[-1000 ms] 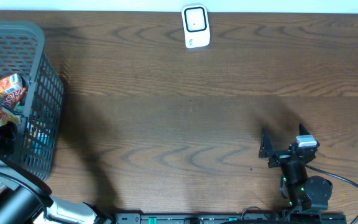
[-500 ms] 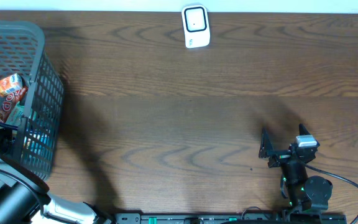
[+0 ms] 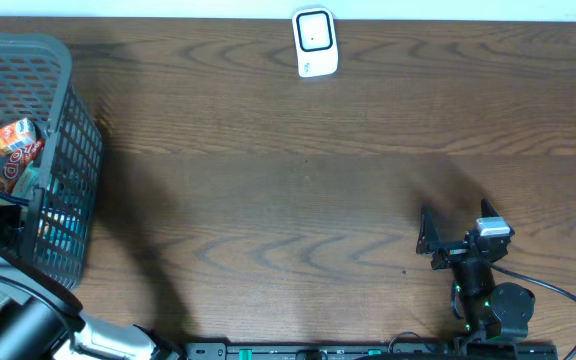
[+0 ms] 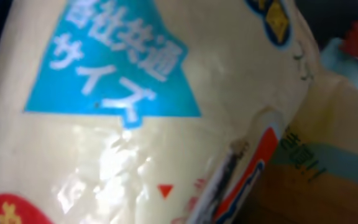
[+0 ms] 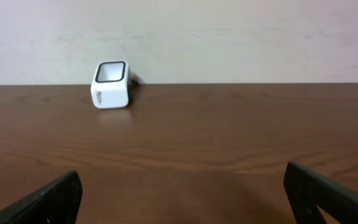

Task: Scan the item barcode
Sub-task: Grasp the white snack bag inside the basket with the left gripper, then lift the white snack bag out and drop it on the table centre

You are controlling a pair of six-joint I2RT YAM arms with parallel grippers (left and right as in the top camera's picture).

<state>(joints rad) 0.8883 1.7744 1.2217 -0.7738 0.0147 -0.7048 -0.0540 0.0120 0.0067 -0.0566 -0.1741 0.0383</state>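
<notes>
1. The basket (image 3: 73, 140) stands at the left edge of the surface (image 3: 268, 180), with packets (image 3: 16, 150) inside it.
2. The scanner (image 3: 315, 43) sits at the far edge, near the middle.
3. The right claw (image 3: 455, 230) is at the near right, facing the scanner.
4. The left claw (image 3: 3, 212) reaches into the basket's near end.

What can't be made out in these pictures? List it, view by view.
Barcode: left wrist, the cream packet overfills the frame; no barcode shows.
Left jaws: overhead, hidden below the arm inside the basket; left wrist, out of frame.
Basket contents: overhead, cut by the left edge, screened by mesh.
Scanner window: too small, overhead and right wrist.
</notes>
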